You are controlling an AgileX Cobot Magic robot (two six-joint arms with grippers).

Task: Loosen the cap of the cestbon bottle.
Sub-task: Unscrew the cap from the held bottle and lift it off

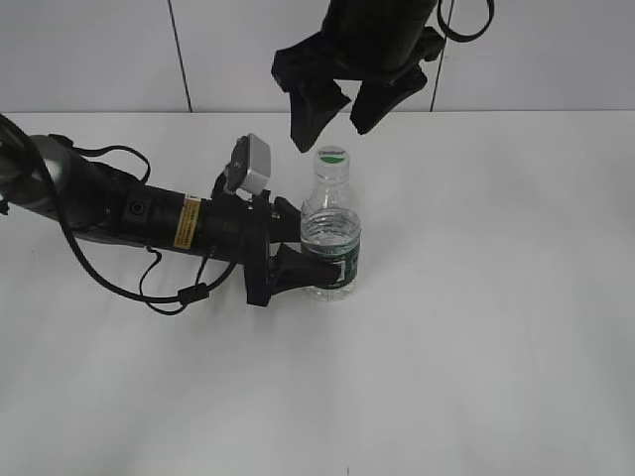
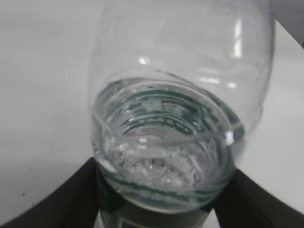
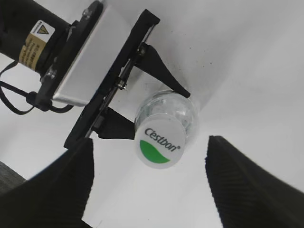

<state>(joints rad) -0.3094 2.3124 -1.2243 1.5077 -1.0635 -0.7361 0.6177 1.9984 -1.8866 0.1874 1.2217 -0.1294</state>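
Note:
The cestbon bottle [image 1: 330, 243] stands upright on the white table, clear with a dark green label and some water in it. Its white cap [image 1: 332, 156] with a green leaf mark sits on the neck. My left gripper [image 1: 298, 260] reaches in from the left and is shut on the bottle's lower body; the bottle fills the left wrist view [image 2: 180, 118]. My right gripper [image 1: 335, 117] hangs open just above the cap, not touching it. In the right wrist view the cap [image 3: 159, 143] lies between the two open fingers [image 3: 151, 185].
The left arm [image 1: 109, 203] with its cables lies across the table's left side. The white table [image 1: 476, 337] extends to the right and front. A white tiled wall [image 1: 89, 50] stands behind.

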